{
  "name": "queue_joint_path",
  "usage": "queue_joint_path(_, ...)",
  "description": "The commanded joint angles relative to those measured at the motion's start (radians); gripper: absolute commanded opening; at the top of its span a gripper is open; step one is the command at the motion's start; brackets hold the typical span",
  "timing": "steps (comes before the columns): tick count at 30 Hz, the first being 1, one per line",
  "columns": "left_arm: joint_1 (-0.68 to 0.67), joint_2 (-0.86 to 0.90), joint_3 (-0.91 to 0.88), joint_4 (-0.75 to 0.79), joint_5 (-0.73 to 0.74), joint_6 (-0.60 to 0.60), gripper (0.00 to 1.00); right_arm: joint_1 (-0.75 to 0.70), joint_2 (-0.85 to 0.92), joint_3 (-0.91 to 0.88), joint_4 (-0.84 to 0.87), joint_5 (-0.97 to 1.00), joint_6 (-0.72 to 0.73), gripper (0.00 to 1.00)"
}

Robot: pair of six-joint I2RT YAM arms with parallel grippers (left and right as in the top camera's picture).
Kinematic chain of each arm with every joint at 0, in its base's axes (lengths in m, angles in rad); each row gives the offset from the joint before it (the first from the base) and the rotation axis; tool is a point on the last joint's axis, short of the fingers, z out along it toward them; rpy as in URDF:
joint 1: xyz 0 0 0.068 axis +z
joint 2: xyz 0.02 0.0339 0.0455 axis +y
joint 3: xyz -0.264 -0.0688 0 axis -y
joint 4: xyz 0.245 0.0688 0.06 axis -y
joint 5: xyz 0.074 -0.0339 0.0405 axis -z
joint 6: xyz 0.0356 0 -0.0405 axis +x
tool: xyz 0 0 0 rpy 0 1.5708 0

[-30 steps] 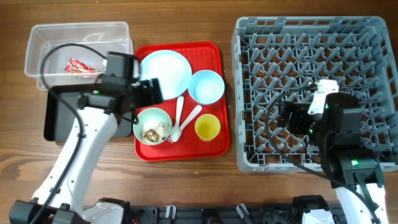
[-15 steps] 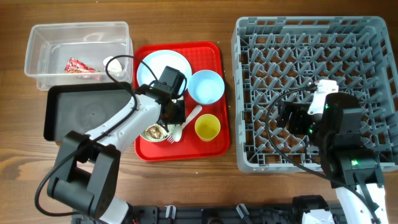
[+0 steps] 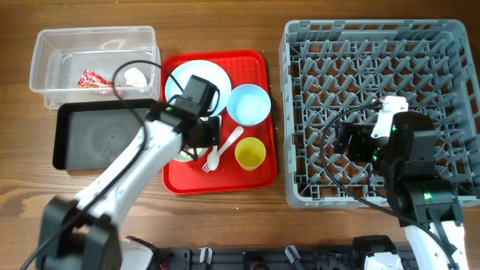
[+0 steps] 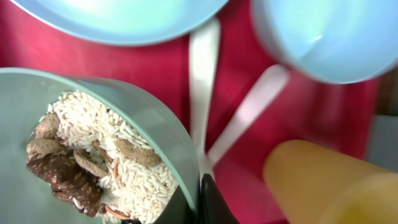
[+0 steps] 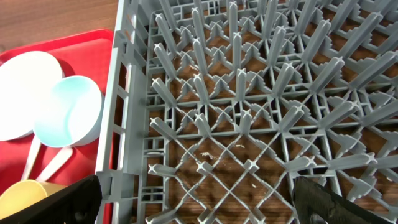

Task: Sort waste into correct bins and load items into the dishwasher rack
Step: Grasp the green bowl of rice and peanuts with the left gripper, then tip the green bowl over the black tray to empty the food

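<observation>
Pale green round bowl (image 4: 25,99), at the left front part of the flat red serving tray (image 3: 255,176), filled with white rice and crumbly brown food scraps (image 4: 74,162). Clenched on its right rim: left hand (image 4: 200,202), one dark finger inside the wall, one outside. Between that bowl and the small yellow cup (image 3: 250,154), white plastic fork (image 4: 204,81) and white plastic spoon (image 4: 249,112). Behind them, pale blue round plate (image 3: 187,75) and pale blue bowl (image 3: 248,104). Left of the red tray, shallow black rectangular tray (image 3: 97,139). Behind it, clear rectangular plastic tub (image 3: 45,45) with small red wrapper (image 3: 94,79) and crumpled white tissue (image 3: 136,76) inside. Right hand (image 5: 196,202) released, fingers wide apart, hovering over the large grey pegged dishwasher rack (image 3: 375,45) on the wooden surface (image 3: 225,22).
</observation>
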Motion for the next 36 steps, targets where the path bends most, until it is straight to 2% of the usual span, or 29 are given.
queue_joint_path(1,0.098,-0.187,0.032,-0.017,0.041,0.036,0.04,-0.001,0.0,0.024,0.0,-0.009,0.005,1.0)
queue_joint_path(4,0.28,-0.217,0.032,-0.024,0.203,0.114,0.04,-0.001,0.0,0.024,-0.002,-0.009,0.005,1.0)
queue_joint_path(7,0.563,-0.157,0.025,-0.024,0.554,0.283,0.04,-0.001,0.0,0.024,-0.005,-0.009,0.005,1.0)
queue_joint_path(10,0.741,-0.043,0.024,-0.063,0.865,0.448,0.04,-0.001,0.0,0.024,-0.005,-0.009,0.005,1.0)
queue_joint_path(12,0.819,0.04,0.024,-0.092,0.97,0.512,0.04,-0.001,0.0,0.024,-0.005,-0.009,0.005,1.0)
queue_joint_path(19,1.011,0.227,0.024,-0.104,1.298,0.537,0.04,-0.001,0.0,0.024,-0.016,-0.009,0.005,1.0)
queue_joint_path(22,1.073,0.23,0.024,-0.105,1.353,0.529,0.04,-0.001,0.0,0.024,-0.017,-0.009,0.005,1.0)
queue_joint_path(25,1.115,0.23,0.024,-0.111,1.534,0.529,0.04,-0.001,0.0,0.024,-0.016,-0.009,0.005,1.0)
queue_joint_path(26,1.122,0.229,0.024,-0.109,1.533,0.479,0.04,-0.001,0.0,0.024,-0.017,-0.009,0.005,1.0)
queue_joint_path(36,1.122,0.229,0.024,-0.11,1.533,0.426,0.04,-0.001,0.0,0.024,-0.016,-0.009,0.005,1.0)
